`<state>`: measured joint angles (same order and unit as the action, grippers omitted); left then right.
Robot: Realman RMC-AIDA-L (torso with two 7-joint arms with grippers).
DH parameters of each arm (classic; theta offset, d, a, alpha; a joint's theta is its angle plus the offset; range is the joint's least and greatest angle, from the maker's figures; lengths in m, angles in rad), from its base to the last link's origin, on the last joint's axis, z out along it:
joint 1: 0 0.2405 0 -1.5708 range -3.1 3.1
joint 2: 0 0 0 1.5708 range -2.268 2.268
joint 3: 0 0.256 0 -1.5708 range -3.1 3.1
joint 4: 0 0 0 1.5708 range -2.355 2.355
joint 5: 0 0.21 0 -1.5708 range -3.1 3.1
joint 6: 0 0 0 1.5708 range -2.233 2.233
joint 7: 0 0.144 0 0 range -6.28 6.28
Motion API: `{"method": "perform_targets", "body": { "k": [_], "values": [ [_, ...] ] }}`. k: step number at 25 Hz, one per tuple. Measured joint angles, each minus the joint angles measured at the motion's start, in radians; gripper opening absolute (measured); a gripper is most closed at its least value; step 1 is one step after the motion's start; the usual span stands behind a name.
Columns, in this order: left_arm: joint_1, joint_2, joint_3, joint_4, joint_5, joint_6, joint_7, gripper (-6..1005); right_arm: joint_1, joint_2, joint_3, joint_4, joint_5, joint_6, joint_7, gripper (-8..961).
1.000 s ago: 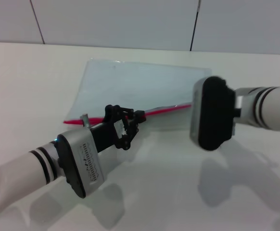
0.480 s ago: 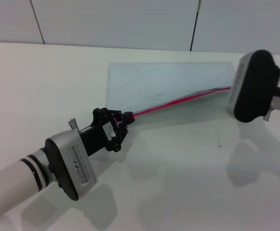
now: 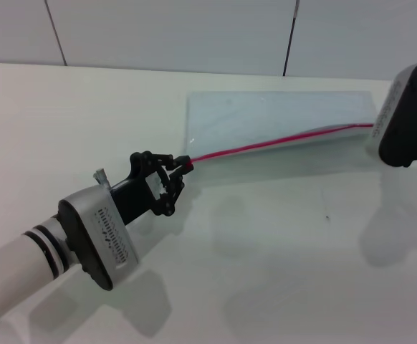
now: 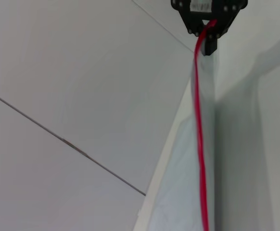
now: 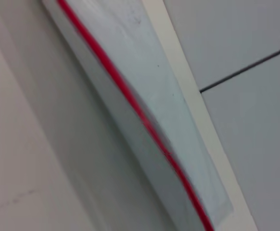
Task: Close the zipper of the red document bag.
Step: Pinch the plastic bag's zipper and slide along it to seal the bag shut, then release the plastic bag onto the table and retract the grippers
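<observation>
Both end effectors stretch the zipper point(image 3: 280, 142): left end effector point(image 3: 171, 177) pinches its near end, right end effector point(image 3: 406, 115) (fingers unseen) holds its far end.

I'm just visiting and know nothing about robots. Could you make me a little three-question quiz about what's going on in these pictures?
1. True or false: the left gripper is at the end of the zipper nearer the robot's left.
2. Which colour is the zipper strip? A green, B red, C yellow.
3. Fill in: the red document bag lies on a white ____.

Key: 1 true, it grips that end of the strip. 2 B. 3 table. The right gripper is at the bag's other end; its wrist housing hides the fingers.
</observation>
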<state>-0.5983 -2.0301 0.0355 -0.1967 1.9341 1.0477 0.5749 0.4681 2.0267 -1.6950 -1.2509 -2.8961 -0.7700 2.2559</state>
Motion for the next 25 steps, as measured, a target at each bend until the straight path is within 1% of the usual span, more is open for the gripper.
{"method": "perform_targets", "body": {
  "k": [2, 4, 7, 10, 11, 18, 23, 25],
  "values": [
    [0.002, 0.0, -0.01, 0.001, 0.001, 0.012, 0.0, 79, -0.001, 0.0, 0.012, 0.001, 0.0, 0.0, -0.001, 56],
    [0.009, -0.001, -0.047, 0.001, 0.001, 0.026, 0.0, 79, -0.001, 0.0, 0.025, 0.009, 0.0, 0.002, -0.003, 57],
    [0.029, -0.002, -0.14, -0.005, 0.0, 0.065, -0.007, 95, 0.006, 0.0, 0.069, 0.033, -0.002, 0.008, -0.006, 58],
    [0.047, -0.003, -0.196, -0.009, 0.0, 0.11, -0.035, 111, 0.01, 0.001, 0.095, 0.051, -0.002, 0.017, -0.005, 59],
    [0.055, -0.003, -0.211, -0.01, 0.0, 0.131, -0.051, 138, 0.013, 0.001, 0.1, 0.06, -0.001, 0.024, -0.003, 59],
    [0.086, 0.002, -0.261, -0.002, -0.016, 0.249, -0.172, 326, 0.035, 0.005, 0.112, 0.13, 0.0, 0.096, 0.037, 62],
    [0.1, 0.006, -0.263, 0.005, -0.06, 0.296, -0.23, 359, 0.036, 0.007, 0.151, 0.147, 0.0, 0.143, 0.089, 64],
    [0.101, 0.006, -0.263, 0.008, -0.074, 0.303, -0.241, 359, 0.032, 0.007, 0.165, 0.147, 0.0, 0.16, 0.104, 146]
  ]
}}
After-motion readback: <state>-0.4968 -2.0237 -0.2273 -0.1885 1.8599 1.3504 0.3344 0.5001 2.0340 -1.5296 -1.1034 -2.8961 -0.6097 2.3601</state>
